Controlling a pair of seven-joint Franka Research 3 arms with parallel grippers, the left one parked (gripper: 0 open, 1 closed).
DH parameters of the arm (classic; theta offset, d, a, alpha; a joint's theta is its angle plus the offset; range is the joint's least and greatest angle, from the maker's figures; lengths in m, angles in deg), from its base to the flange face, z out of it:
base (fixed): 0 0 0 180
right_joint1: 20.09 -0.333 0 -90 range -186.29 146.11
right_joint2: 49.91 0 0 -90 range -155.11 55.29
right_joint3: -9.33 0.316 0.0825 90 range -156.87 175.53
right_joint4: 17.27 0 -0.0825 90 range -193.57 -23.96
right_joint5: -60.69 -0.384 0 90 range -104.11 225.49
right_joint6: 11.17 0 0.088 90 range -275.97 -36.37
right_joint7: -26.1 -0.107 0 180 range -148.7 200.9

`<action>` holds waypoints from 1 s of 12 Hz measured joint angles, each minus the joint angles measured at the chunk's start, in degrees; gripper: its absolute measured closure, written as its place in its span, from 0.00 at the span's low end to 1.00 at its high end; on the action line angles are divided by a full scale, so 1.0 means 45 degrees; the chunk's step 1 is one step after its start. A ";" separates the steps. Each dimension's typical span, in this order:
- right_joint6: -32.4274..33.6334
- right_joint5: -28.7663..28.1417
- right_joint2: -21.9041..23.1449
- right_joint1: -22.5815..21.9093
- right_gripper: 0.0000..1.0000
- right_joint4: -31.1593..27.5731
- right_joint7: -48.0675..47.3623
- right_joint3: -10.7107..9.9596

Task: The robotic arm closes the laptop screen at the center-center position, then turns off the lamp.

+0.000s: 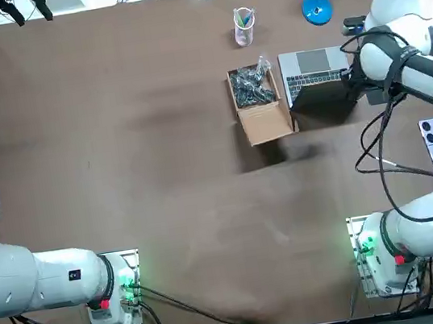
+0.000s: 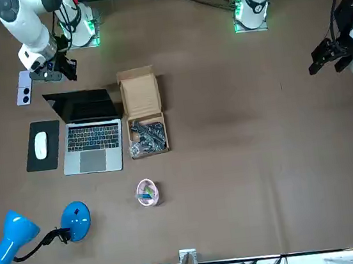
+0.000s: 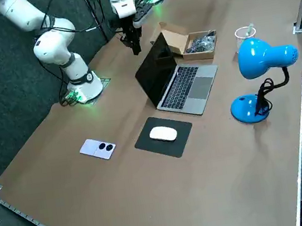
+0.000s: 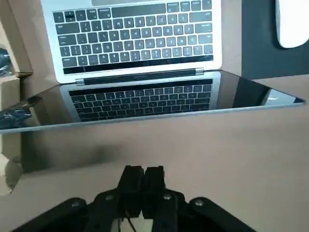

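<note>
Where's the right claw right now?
In the front view the shut right claw hangs behind the raised screen of the silver laptop, on the robot's side, near the white phone.

No text, label or number can be read; the key legends on the laptop (image 4: pixel 135 38), just ahead of the right pincer (image 4: pixel 143 170), are too small to tell.

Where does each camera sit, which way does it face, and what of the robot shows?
Top view: overhead, looking down; right arm reaches from the bottom edge to the open silver laptop.
Front view: across the table, facing the robot; right gripper shut behind the laptop's screen.
Right side view: raised at the robot's right, looking diagonally; right arm shows.
Right wrist view: on the wrist, looking past the gripper at the laptop.
Front and side share the blue desk lamp.
</note>
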 joint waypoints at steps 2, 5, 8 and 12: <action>-0.0288 0.0000 -0.0368 0.0003 0.96 -0.0017 -0.0019 0.0000; -0.0679 -0.0001 -0.0688 0.0010 0.96 -0.0015 -0.0043 -0.0003; -0.1385 -0.0002 -0.0856 0.0028 0.96 -0.0010 -0.0211 -0.0019; -0.2188 -0.0003 -0.1177 0.0034 0.96 0.0180 -0.0410 -0.0030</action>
